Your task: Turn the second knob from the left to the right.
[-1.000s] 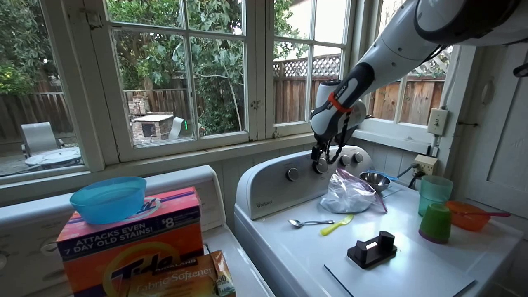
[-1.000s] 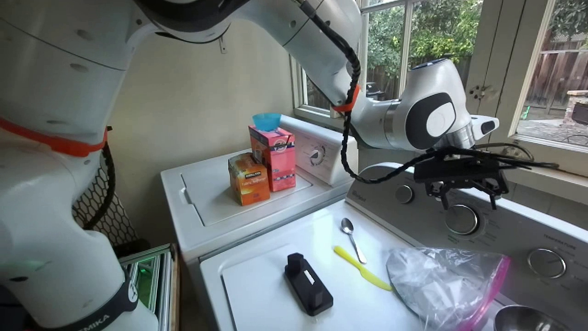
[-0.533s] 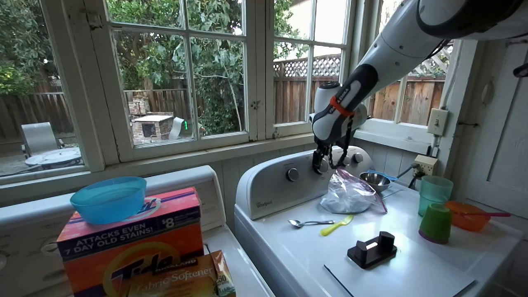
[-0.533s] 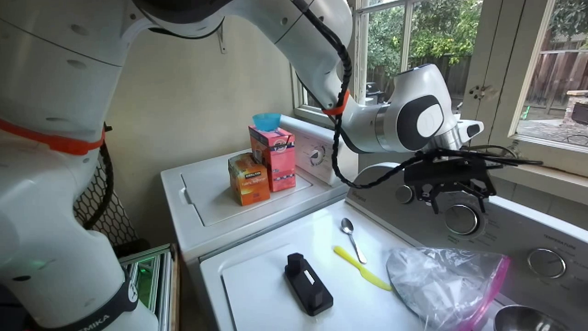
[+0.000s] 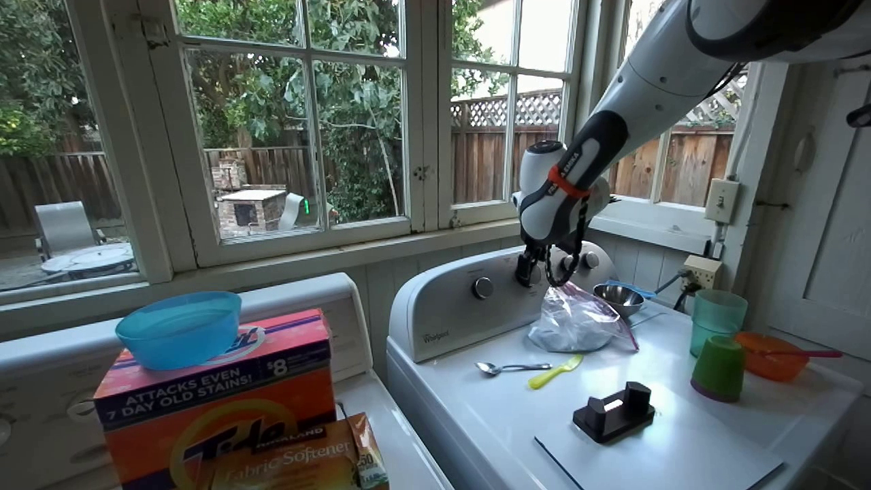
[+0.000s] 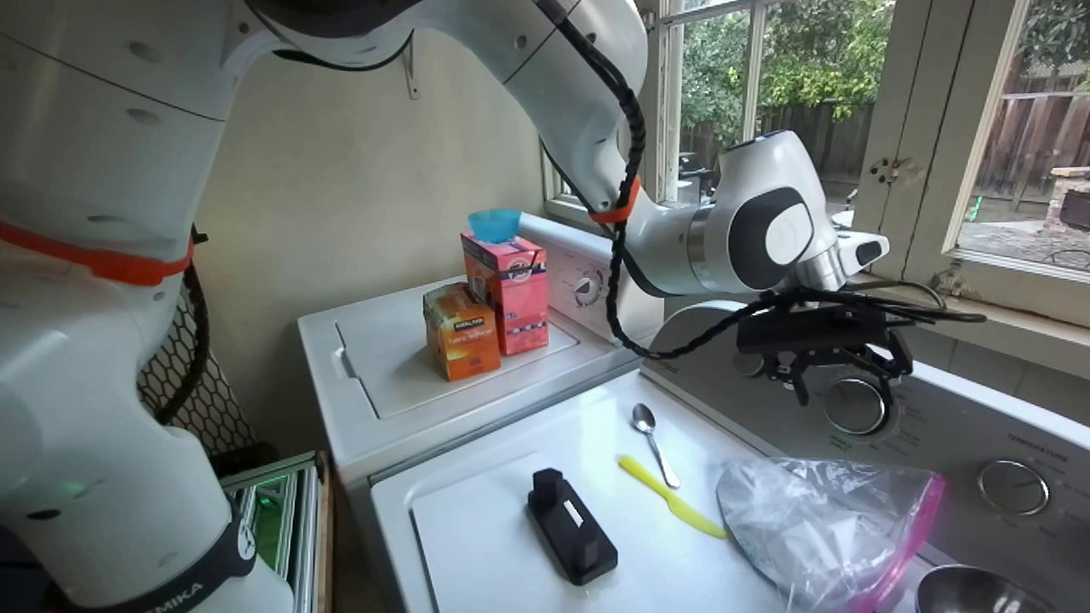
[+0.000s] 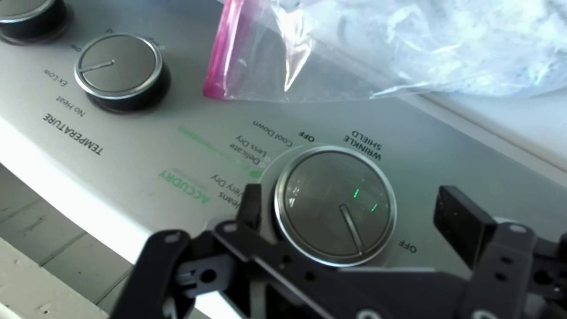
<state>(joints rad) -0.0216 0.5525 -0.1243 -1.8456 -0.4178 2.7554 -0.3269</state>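
The second knob from the left is a large round grey knob with a silver rim [image 7: 335, 206] on the raised grey control panel [image 6: 954, 434] of the dryer. In the wrist view its line mark points down and slightly right. It also shows in an exterior view [image 6: 854, 406]; in an exterior view [image 5: 535, 275] the gripper hides most of it. My gripper [image 7: 349, 204] is open, with one finger on each side of the knob. The left finger is close to the rim, the right finger stands farther off. I cannot tell whether either finger touches the knob.
A clear bag with a pink seal [image 6: 826, 528] leans below the panel. The first knob [image 5: 482, 288] and third knob [image 7: 119, 66] flank the second. A metal bowl [image 5: 618, 299], spoon [image 6: 656, 443], yellow knife [image 6: 673, 498] and black holder [image 6: 570, 528] are on the dryer top.
My open gripper has moved down and, in an exterior view, to the left, so that its fingers now flank the second knob. The bag and the other objects have not moved.
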